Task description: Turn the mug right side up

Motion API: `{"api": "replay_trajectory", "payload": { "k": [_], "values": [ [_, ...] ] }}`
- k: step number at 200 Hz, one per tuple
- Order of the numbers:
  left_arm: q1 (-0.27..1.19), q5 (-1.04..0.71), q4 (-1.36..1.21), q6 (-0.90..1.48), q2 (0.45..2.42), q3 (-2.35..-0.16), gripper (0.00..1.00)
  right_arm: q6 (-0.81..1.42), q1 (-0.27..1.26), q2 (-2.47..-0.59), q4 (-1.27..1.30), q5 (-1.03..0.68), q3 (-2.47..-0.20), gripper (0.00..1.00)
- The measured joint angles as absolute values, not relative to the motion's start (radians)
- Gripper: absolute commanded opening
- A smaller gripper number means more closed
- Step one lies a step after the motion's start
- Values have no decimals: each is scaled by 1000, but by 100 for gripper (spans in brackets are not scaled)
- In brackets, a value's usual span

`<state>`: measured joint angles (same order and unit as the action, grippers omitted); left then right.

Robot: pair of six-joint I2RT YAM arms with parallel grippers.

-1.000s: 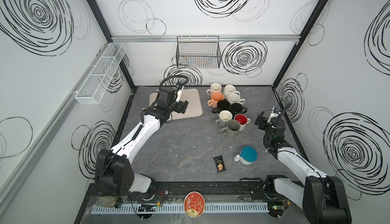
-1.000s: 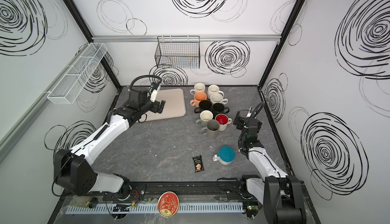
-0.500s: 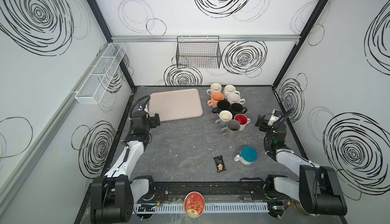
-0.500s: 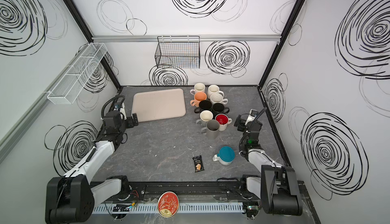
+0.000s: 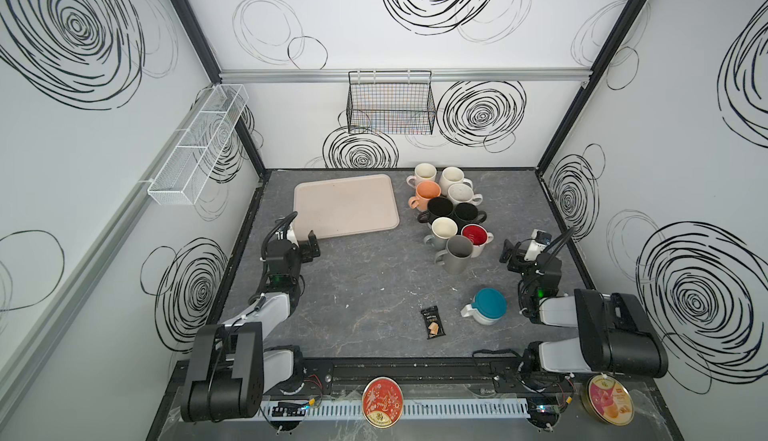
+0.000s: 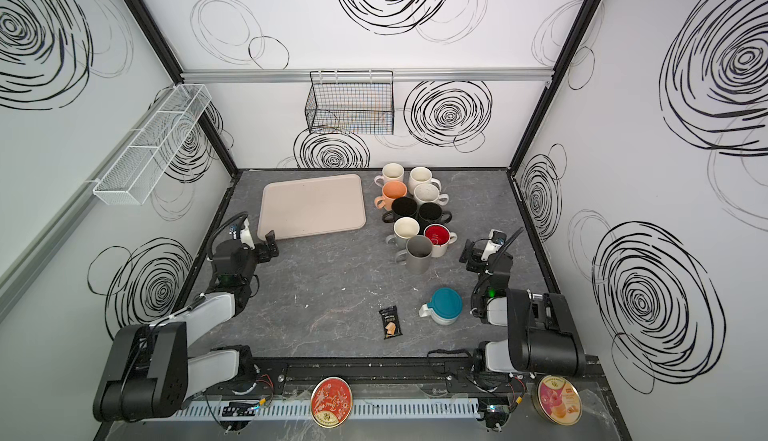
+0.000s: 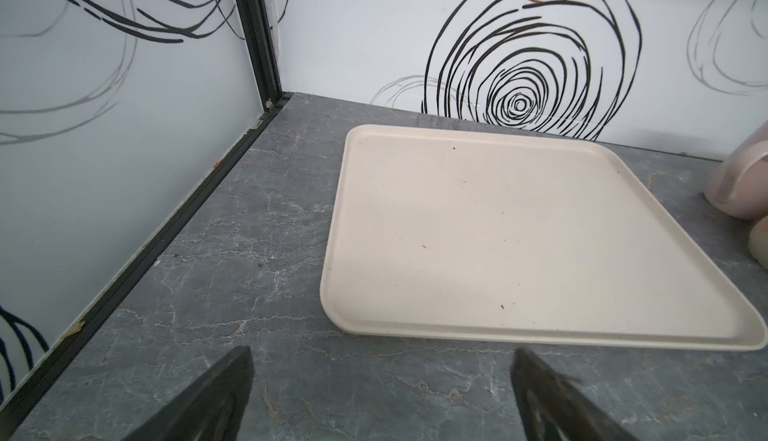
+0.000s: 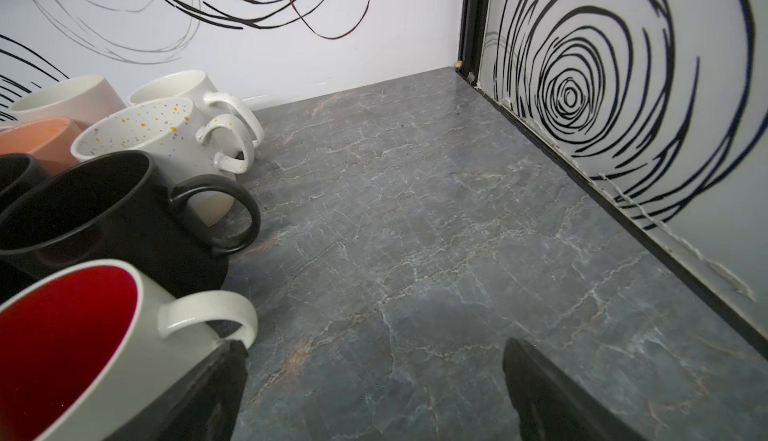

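Observation:
The mug stands upside down near the front right in both top views, its teal base up, white body below and handle pointing left. My right gripper hovers open behind it, beside the mug cluster, empty in the right wrist view. One of its fingertips sits close to the handle of the red-lined mug. My left gripper is open at the tray's front left corner, with bare table between its fingers in the left wrist view.
A beige tray lies at the back left. Several upright mugs cluster at the back right. A small dark snack packet lies left of the upside-down mug. A wire basket hangs on the back wall.
The left arm has pulled back from over the tray to the tray's front left corner. The right arm has folded back slightly. Both grippers stayed open.

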<state>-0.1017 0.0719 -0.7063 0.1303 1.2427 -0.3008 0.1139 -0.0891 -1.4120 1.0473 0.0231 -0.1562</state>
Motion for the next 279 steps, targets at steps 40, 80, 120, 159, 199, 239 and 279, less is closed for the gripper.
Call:
{"api": "replay_trajectory", "payload": {
  "k": [40, 80, 120, 159, 199, 239, 279],
  "values": [
    [-102, 68, -922, 153, 1321, -220, 99, 112, -94, -1416, 1058, -10, -182, 100],
    [-110, 56, -1100, 162, 1383, -204, 99, 110, -87, -1427, 1049, -12, -213, 100],
    [-97, 43, -1151, 154, 1389, -204, 99, 85, -57, -1457, 981, -8, -282, 100],
    [-13, 81, -1256, 97, 1451, -189, 99, 47, -26, -1460, 967, -16, -293, 100],
    [10, 132, -1293, 74, 1497, -167, 99, 34, -25, -1460, 967, -25, -287, 100],
    [12, 148, -1312, 66, 1498, -167, 99, 43, -25, -1468, 937, 6, -309, 100],
    [29, 169, -1310, 55, 1498, -168, 99, 44, -25, -1468, 929, 19, -309, 100]
  ]
}}
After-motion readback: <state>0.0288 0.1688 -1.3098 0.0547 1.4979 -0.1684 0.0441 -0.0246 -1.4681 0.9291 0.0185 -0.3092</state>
